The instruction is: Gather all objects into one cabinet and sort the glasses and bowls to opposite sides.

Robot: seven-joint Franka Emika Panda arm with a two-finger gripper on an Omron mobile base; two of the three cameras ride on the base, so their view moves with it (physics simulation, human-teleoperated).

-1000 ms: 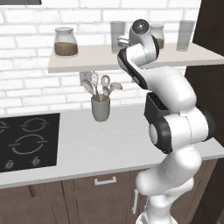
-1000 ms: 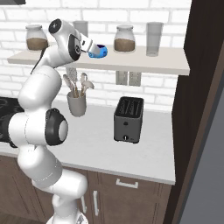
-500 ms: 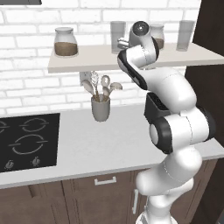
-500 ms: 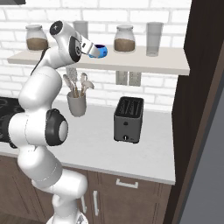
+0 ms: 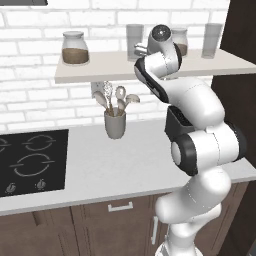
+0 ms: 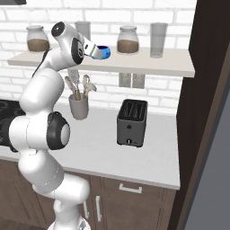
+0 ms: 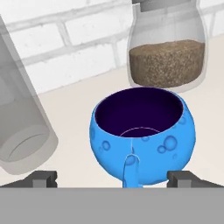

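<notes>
Little had moved: the fingers (image 7: pixel 112 179) still stood wide open astride the glossy blue mug (image 7: pixel 142 136), ungrasped, beside the lidded glass jar (image 7: pixel 167 46).

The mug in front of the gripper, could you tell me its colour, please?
Glossy bright blue mug, dark inside; hand view shows it best.
</notes>
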